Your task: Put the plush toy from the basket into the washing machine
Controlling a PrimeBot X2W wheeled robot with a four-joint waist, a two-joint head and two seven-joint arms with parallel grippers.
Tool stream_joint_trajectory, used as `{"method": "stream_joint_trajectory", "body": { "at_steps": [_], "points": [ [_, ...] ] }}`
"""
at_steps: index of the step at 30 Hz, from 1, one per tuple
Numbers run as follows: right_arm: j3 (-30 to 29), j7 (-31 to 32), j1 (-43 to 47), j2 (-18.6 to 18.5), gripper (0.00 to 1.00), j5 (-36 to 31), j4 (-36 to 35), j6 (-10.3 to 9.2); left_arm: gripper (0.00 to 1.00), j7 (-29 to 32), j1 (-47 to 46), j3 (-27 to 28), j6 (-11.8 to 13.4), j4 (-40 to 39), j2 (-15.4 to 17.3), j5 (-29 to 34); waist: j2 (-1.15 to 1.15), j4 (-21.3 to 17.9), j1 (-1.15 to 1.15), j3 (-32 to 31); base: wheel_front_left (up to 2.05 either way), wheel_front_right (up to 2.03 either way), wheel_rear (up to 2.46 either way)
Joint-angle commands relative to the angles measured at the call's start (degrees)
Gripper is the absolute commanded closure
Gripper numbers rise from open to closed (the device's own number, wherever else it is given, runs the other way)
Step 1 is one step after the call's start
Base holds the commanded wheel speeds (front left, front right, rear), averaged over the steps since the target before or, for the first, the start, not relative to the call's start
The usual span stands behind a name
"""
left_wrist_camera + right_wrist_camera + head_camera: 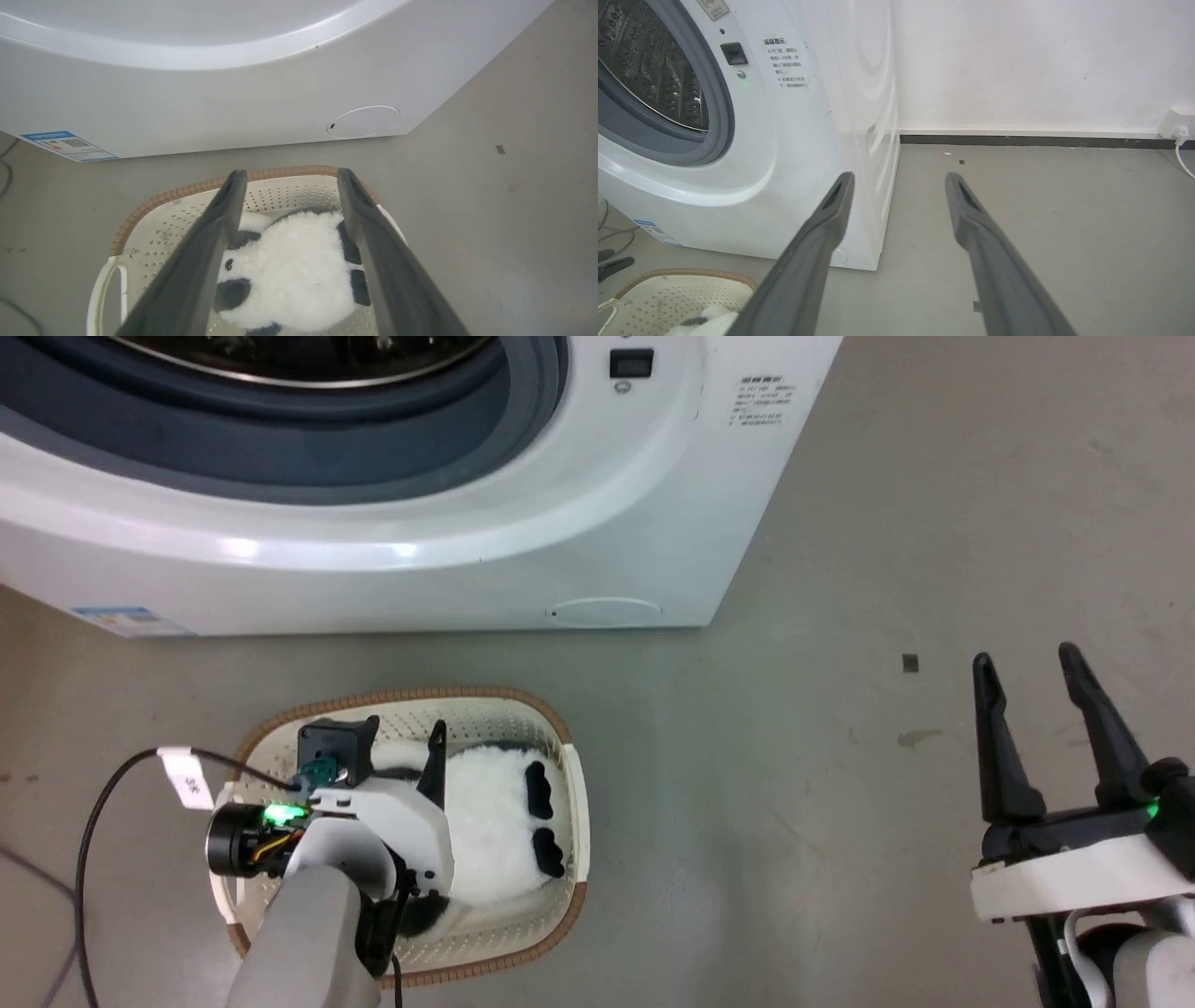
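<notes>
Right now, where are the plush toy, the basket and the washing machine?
plush toy point(289, 275): left wrist view, its white body.
basket point(467, 692): head view, its brown rim.
washing machine point(373, 588): head view, its white front.

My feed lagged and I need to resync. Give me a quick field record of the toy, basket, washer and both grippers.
plush toy: lying in the basket
basket: on the floor, in front of the washing machine
washing machine: porthole open, steel drum visible
left gripper: open, over the basket, fingers either side of the toy, contact unclear
right gripper: open, empty, over bare floor right of the machine
</notes>
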Motion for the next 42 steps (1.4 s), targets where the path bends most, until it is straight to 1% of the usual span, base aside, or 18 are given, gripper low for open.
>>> {"method": "stream_joint_trajectory", "body": {
  "at_steps": [1, 8, 20, 30, 42],
  "points": [
    [-0.5, -0.6, -1.6, 0.0, 0.0, 0.8, -1.0, 0.02, 0.0, 0.6, -2.5, -0.5, -0.4, 2.0, 0.5, -0.5, 0.0, 0.4, 0.0, 2.5, 0.0, 0.0, 0.0],
    [-1.1, -1.5, -2.9, 0.0, 0.0, 1.2, -2.4, 0.02, 0.0, 4.4, -6.5, -1.9, -1.8, 6.2, 0.6, -1.6, 0.0, 0.7, 0.0, 6.8, 0.0, 0.0, 0.0],
    [-2.6, -2.9, -5.1, 0.0, 0.0, 2.2, -5.1, 0.02, 0.0, 8.2, -13.2, -4.9, -2.9, 13.2, 1.3, -2.9, 0.0, 1.0, -0.01, 14.2, 0.0, 0.0, 0.0],
    [-3.2, -4.0, -6.6, 0.0, 0.0, 2.9, -7.0, 0.02, 0.0, 9.7, -17.7, -6.7, -3.3, 18.5, 1.8, -4.2, 0.0, 1.3, -0.01, 19.3, 0.0, 0.0, 0.0],
    [-4.3, -5.4, -8.5, 0.0, 0.0, 3.9, -9.1, 0.03, 0.0, 11.0, -23.1, -8.9, -4.1, 25.6, 1.6, -6.4, 0.0, 1.7, -0.01, 25.4, 0.0, 0.0, 0.0]
  ]
}}
